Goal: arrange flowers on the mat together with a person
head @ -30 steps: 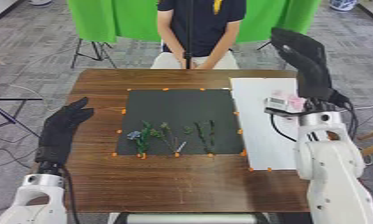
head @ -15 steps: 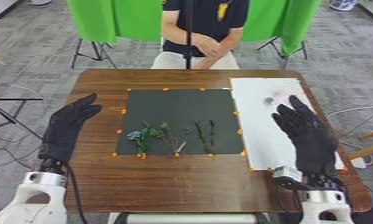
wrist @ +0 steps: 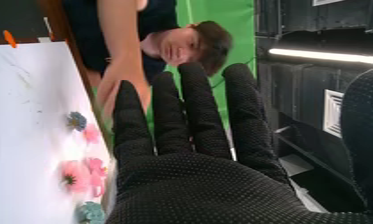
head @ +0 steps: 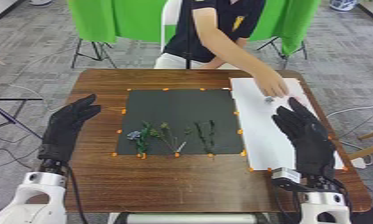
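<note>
White sheet (head: 259, 125), flowers (wrist: 78, 176) near right hand (head: 303, 131)

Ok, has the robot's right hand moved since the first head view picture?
Yes: against the white sheet, the right hand has come back toward the robot; its fingers showed beyond the sheet's far edge, and now show short of it.

Right robot hand (head: 301, 129) partly hides person's hand (wrist: 121, 76), right wrist view.

On 2 white arms (head: 42, 191), black-gloved left hand (head: 70, 122) and right hand (head: 307, 137) well apart, left fingers half bent, right fingers (wrist: 202, 110) straight.
</note>
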Controlling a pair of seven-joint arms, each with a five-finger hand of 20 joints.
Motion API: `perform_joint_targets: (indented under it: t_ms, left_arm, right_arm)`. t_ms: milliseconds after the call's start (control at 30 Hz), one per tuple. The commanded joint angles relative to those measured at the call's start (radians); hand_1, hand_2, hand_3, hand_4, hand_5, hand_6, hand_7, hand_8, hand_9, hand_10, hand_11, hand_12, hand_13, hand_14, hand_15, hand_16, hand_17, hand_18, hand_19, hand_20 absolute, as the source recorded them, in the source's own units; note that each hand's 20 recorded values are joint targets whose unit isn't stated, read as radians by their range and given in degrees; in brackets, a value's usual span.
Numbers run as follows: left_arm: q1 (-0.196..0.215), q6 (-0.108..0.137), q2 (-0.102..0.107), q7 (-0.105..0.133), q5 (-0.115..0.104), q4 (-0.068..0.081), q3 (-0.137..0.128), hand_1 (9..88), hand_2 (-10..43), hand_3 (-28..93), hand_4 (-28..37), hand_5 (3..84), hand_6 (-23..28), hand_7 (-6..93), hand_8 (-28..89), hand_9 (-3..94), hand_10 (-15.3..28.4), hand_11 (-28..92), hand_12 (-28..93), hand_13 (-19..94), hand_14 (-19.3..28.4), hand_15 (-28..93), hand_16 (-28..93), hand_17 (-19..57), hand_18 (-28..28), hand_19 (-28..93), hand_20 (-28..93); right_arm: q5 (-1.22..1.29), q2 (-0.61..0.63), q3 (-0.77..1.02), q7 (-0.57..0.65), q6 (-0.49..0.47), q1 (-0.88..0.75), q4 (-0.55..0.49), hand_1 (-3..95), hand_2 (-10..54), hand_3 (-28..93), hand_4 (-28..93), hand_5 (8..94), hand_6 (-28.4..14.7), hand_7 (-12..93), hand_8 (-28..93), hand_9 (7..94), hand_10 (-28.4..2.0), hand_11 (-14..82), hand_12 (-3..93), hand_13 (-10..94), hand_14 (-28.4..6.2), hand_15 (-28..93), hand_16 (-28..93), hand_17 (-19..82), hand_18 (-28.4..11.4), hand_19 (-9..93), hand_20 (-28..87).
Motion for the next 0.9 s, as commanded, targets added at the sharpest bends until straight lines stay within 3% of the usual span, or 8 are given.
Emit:
perform_joint_targets:
  t_ms: [33, 400, 700, 733, 767, 900]
  left_arm:
    - [0.015, -0.012, -0.021, -0.016, -0.001, -0.005, -0.015, 21.8, 7.4, 62, -28.3, 47.1, 3.9, 10.2, -6, 44.9, 13.9, 20, 16, 32, 16.8, 13, 5, 2.3, 11.7, 6, 15]
    - [-0.002, -0.028, -0.020, -0.030, 0.003, 0.006, -0.017, 22.2, 7.1, 62, -28.3, 47.1, 4.0, 10.2, -6, 44.9, 13.9, 20, 16, 32, 16.8, 14, 5, 2.2, 11.9, 6, 15]
    - [0.005, -0.009, -0.011, -0.014, -0.010, 0.009, -0.027, 22.3, 7.1, 62, -28.3, 47.1, 4.1, 10.1, -6, 45.0, 13.8, 20, 16, 33, 16.8, 14, 5, 2.2, 11.9, 6, 15]
    - [0.010, 0.004, 0.003, -0.007, -0.020, 0.008, -0.022, 22.3, 7.1, 62, -28.3, 47.1, 4.1, 10.1, -6, 45.0, 13.9, 20, 16, 33, 16.7, 14, 5, 2.2, 11.9, 6, 15]
    - [0.011, -0.005, -0.012, -0.010, -0.012, 0.007, -0.027, 22.2, 7.1, 62, -28.3, 47.1, 4.1, 10.1, -6, 45.0, 13.9, 20, 16, 33, 16.7, 14, 5, 2.2, 11.9, 6, 15]
    - [0.012, -0.006, -0.011, -0.011, -0.013, 0.008, -0.026, 22.3, 7.1, 62, -28.3, 47.1, 4.1, 10.1, -6, 45.0, 14.0, 20, 16, 33, 16.7, 14, 5, 2.2, 11.9, 6, 15]
  right_arm:
    - [-0.004, -0.008, -0.007, -0.020, 0.013, -0.011, -0.010, 9.7, -0.6, 82, -18, 40.6, -0.7, 13, -10, 44.1, -15.0, 5.0, 11.5, 32, -11.1, 11, 9, 19, -14.0, 5, 28]
    - [-0.030, -0.010, 0.002, -0.021, 0.021, -0.016, -0.012, 14.8, -7.8, 81, -18, 41.0, -0.6, 14, -10, 44.4, -14.5, 5.1, 11.9, 32, -11.7, 11, 10, 20, -14.2, 6, 28]
    - [-0.036, -0.003, 0.001, -0.026, 0.013, -0.006, -0.006, 15.5, -8.5, 81, -18, 41.7, -0.8, 15, -11, 44.7, -14.5, 5.2, 12.1, 33, -11.9, 12, 11, 20, -14.2, 6, 28]
    - [-0.036, -0.002, -0.002, -0.023, 0.013, -0.006, -0.005, 15.6, -8.6, 81, -18, 41.8, -0.9, 15, -11, 44.8, -14.5, 5.2, 12.1, 33, -11.9, 12, 11, 20, -14.1, 6, 28]
    - [-0.036, -0.001, -0.002, -0.022, 0.011, -0.006, -0.005, 15.6, -8.7, 81, -18, 41.8, -0.9, 15, -11, 44.9, -14.5, 5.2, 12.1, 33, -11.9, 12, 11, 20, -14.1, 6, 28]
    - [-0.036, -0.003, 0.000, -0.023, 0.014, -0.009, -0.006, 15.6, -8.8, 81, -18, 42.2, -1.0, 15, -11, 45.0, -14.6, 5.2, 12.2, 33, -12.0, 11, 11, 20, -14.1, 6, 28]
